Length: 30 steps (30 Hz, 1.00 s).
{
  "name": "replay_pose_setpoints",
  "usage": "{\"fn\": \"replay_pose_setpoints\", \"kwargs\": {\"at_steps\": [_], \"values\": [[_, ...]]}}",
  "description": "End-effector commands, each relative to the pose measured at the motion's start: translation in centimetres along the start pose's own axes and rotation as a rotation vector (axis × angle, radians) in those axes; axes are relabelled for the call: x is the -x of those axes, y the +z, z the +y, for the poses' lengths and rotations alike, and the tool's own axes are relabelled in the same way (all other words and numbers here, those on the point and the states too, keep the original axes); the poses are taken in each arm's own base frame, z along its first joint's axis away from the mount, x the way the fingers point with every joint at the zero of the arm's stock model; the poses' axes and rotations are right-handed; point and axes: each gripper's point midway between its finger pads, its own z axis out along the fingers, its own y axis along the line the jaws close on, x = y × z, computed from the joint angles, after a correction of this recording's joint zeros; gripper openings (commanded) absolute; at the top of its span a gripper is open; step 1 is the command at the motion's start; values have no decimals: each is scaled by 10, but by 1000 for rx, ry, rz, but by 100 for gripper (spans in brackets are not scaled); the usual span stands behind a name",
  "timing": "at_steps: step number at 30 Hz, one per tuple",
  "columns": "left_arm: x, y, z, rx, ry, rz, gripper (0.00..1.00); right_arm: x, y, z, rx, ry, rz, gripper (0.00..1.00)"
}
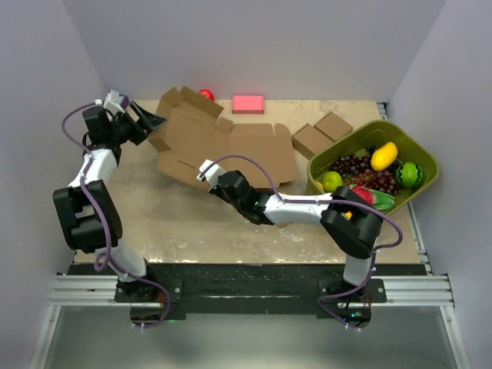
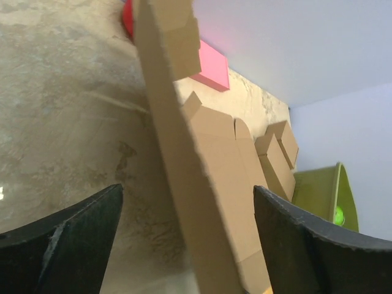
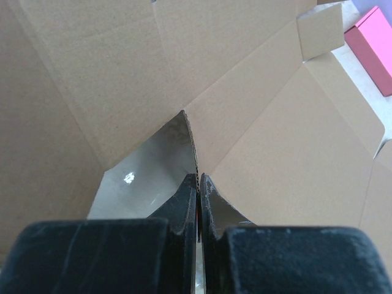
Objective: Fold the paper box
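The paper box (image 1: pixel 223 146) is a big brown die-cut sheet lying at the table's middle-left, with its left flaps raised. My left gripper (image 1: pixel 150 121) sits at that raised left side. In the left wrist view the gripper (image 2: pixel 187 188) is open and wide. An upright flap of the paper box (image 2: pixel 177 141) stands between its fingers (image 2: pixel 73 245), apart from both. My right gripper (image 1: pixel 206 171) is at the sheet's near edge. In the right wrist view the gripper (image 3: pixel 198 177) is shut on a thin upright cardboard edge of the paper box (image 3: pixel 122 73).
A green basket (image 1: pixel 419 146) of fruit stands at the right. Two small closed brown boxes (image 1: pixel 323 132) lie beside it, just right of the sheet. A pink block (image 1: pixel 247 104) and a red object (image 1: pixel 207 94) sit by the back wall.
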Motion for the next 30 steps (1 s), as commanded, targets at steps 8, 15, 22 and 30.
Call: {"fn": "replay_pose_setpoints", "kwargs": {"at_steps": [8,15,22,30], "values": [[-19,10,-22,-132,171,149,51,7,-2,-3,-24,23,-24,0],[-30,15,-21,-105,228,200,24,7,-3,-3,-23,27,-28,0],[-9,0,-48,-151,386,114,0,27,-12,-8,-14,72,-62,43],[23,-47,-99,-161,651,-33,0,98,-51,-20,75,196,-173,75]]}}
